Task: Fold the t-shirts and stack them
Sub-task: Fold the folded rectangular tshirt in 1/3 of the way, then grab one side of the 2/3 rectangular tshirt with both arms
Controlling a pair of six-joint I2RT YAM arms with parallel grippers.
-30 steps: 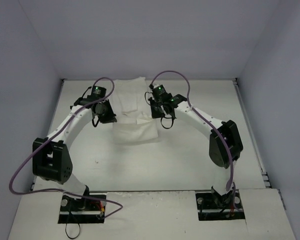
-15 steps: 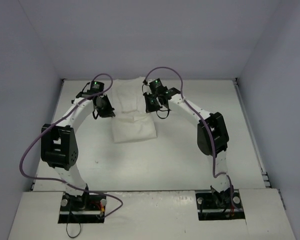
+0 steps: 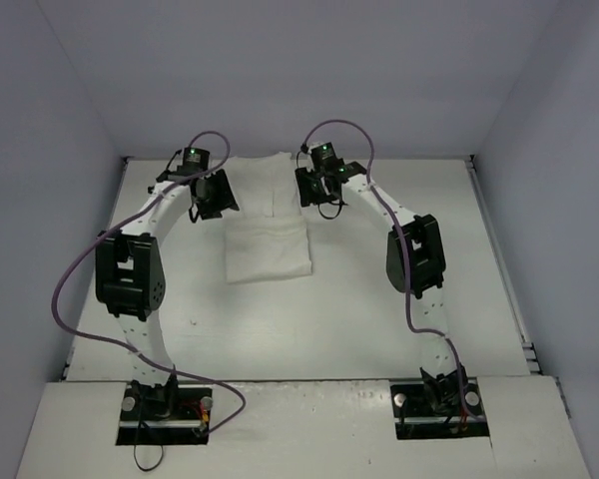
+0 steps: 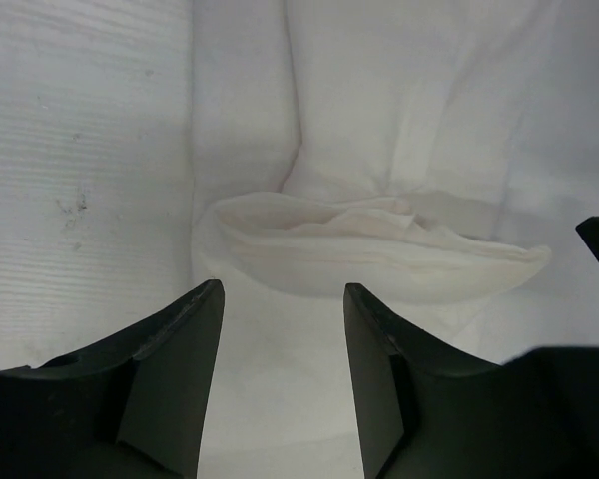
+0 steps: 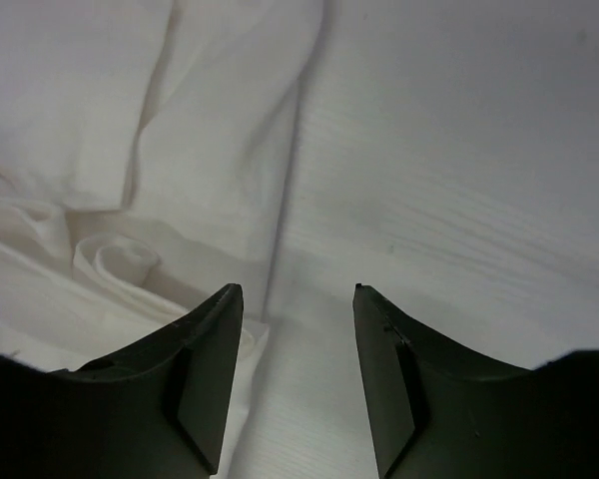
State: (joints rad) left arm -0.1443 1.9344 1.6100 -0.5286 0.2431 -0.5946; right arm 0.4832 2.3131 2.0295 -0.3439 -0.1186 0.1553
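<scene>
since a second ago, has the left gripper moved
Yes: the left gripper has shifted toward the table's far edge.

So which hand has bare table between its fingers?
The right hand: table shows between its fingers, t-shirt edge alongside. The left hand shows only fabric there.

The white soft-fabric t-shirt (image 3: 268,249) is lying with its far side edges partly hidden under the black-and-white left arm (image 3: 206,192) and right arm (image 3: 319,186); in both wrist views the picture edges are cutting it off.
</scene>
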